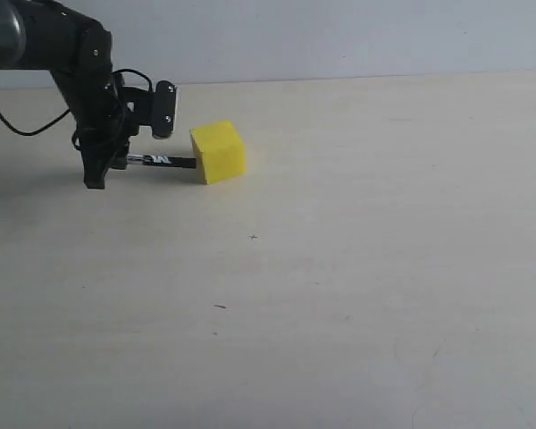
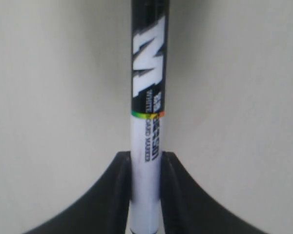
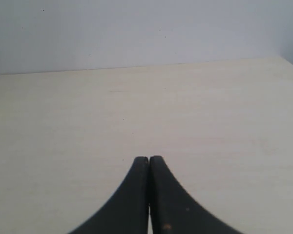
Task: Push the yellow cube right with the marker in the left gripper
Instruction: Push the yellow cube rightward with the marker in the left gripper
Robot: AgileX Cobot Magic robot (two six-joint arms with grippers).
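The yellow cube (image 1: 218, 151) rests on the pale table at the upper left of the exterior view. My left gripper (image 1: 114, 162) is shut on the marker (image 1: 162, 162), which lies level and points right, its black tip at the cube's left face; whether they touch I cannot tell. In the left wrist view the marker (image 2: 147, 112) runs out between the black fingers (image 2: 121, 180), white barrel gripped, black printed part beyond; the cube is out of that view. My right gripper (image 3: 149, 158) is shut on nothing above bare table and does not appear in the exterior view.
The pale wooden table (image 1: 357, 268) spreads wide to the right of the cube. A light wall (image 1: 339, 36) rises behind its far edge. A black cable (image 1: 18, 125) hangs from the left arm.
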